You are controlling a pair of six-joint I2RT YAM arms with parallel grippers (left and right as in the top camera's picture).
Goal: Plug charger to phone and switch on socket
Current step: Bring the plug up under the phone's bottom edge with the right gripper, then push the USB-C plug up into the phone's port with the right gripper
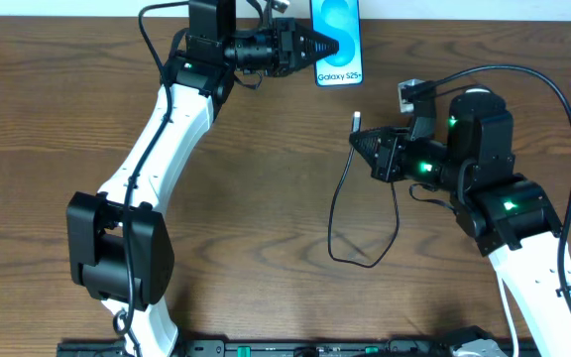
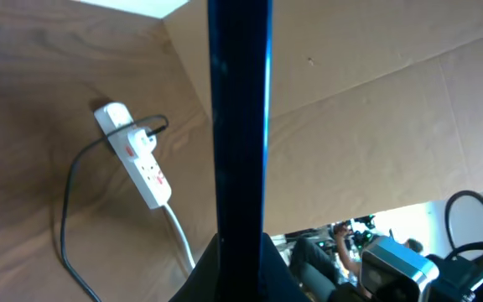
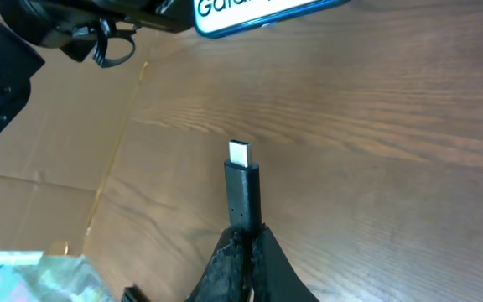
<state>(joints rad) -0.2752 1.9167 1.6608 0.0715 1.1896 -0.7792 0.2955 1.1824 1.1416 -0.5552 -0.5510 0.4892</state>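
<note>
Brown wood-grain table (image 1: 266, 198) — socket (image 2: 141, 159) on it, cardboard (image 2: 376, 109) beyond.

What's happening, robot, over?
Left gripper shut on phone. Right gripper shut on charger, tip not yet plugged in. Nothing seen between them.

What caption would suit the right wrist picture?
Right gripper pinches the charger connector, its tip pointing toward the phone.

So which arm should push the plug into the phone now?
The right one. The right gripper pinches the charger, its tip aimed toward the phone, which the left gripper holds by its edge.
</note>
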